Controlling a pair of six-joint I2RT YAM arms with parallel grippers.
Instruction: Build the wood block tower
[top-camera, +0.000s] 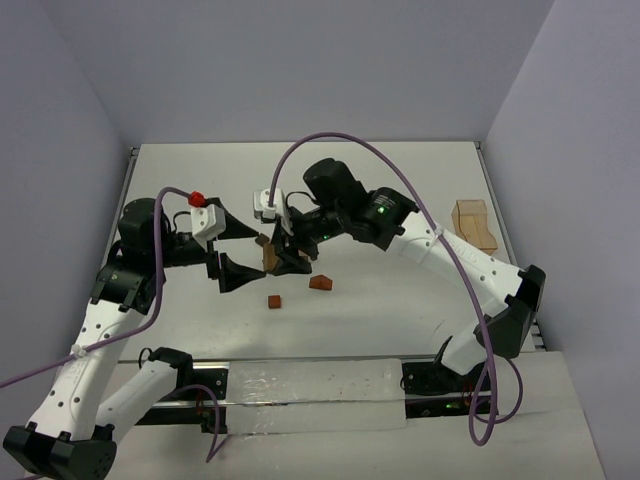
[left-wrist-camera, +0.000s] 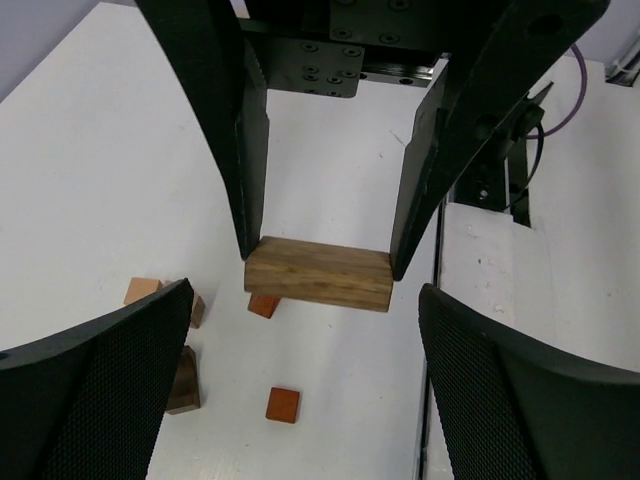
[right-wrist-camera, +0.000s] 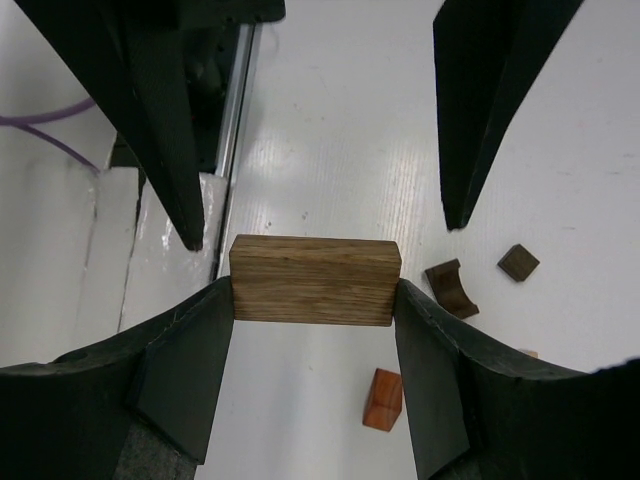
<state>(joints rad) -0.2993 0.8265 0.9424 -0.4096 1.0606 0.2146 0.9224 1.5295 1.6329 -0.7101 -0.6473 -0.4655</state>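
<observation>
Wood block, long axis crosswise, clamped endwise by right gripper; left gripper spread wide, directly opposite.

A robot lab is shown, because a white table is closed in by plain pale walls, a left arm and a right arm in white and black are bolted at its near edge, and purple cables are looped over it.
</observation>
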